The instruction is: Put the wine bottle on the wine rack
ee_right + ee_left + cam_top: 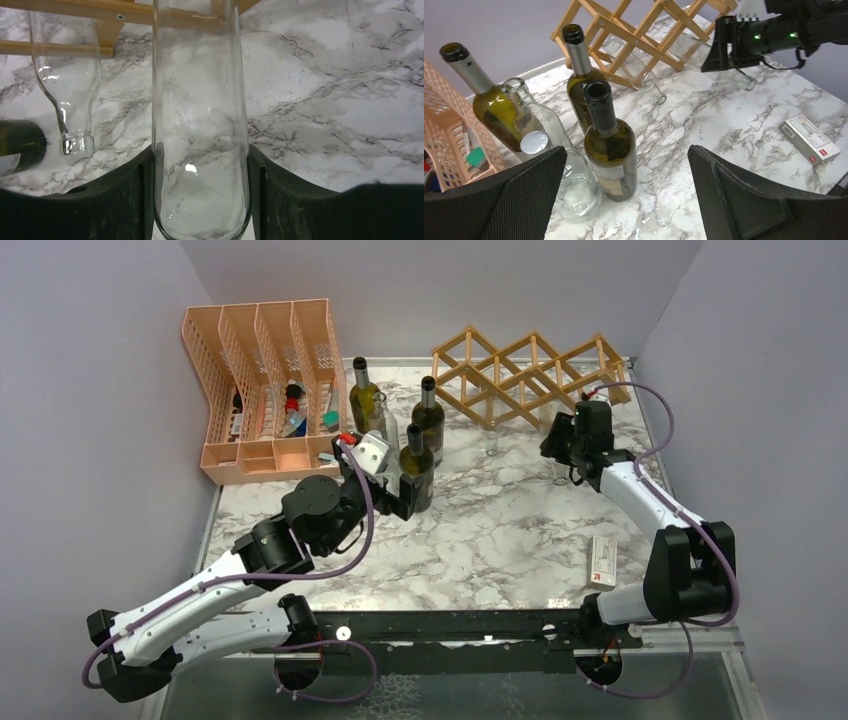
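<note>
I'm looking at a peach mesh organizer point(222, 360) standing at the far left of the marble table point(500, 530), backing onto the far wall point(420, 290). Small odds are lying in its slots, among them a red-and-black item point(293, 392) and a teal item point(329, 418); I can't make out what they are. A small white box point(602, 561) with red marks is lying flat at the near right, well apart from the organizer.
</note>
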`<state>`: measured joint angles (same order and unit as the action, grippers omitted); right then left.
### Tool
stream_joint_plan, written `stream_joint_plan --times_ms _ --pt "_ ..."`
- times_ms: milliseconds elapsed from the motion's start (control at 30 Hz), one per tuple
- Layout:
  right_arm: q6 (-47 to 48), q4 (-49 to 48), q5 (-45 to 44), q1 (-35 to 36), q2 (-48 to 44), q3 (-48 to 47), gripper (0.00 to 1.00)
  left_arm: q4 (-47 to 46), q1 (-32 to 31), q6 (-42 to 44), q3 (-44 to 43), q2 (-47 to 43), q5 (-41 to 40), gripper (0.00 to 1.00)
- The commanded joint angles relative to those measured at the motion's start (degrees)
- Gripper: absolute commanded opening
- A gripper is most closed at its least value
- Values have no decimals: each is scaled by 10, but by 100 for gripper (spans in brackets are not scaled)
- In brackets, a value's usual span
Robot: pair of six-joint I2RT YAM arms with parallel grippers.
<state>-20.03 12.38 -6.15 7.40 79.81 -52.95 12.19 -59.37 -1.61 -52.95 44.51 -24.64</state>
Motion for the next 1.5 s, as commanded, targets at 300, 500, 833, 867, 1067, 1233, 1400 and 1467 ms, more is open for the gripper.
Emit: stream_joint_plan --times_ms 300,500,833,867,1067,1233,1400,1467 --pt "-53 -306 19 -9 112 -15 1 25 -1 27 -38 21 79 99" --pt "-33 -349 45 -21 157 -16 1 24 -1 26 -36 7 84 99" --pt "9 -392 70 -34 211 -40 6 21 -1 32 -27 3 83 99" --pt "11 -388 67 -34 218 -47 8 21 -1 33 -27 4 82 99" --pt "26 -371 48 -35 244 -80 30 21 -1 35 -22 7 80 99" --pt "34 -357 27 -35 256 -94 51 20 -1 36 -19 9 79 99" --pt "40 -357 14 -36 251 -88 70 20 -1 39 -19 10 78 99" --pt "44 -364 13 -35 240 -79 74 20 -1 39 -18 10 78 99"
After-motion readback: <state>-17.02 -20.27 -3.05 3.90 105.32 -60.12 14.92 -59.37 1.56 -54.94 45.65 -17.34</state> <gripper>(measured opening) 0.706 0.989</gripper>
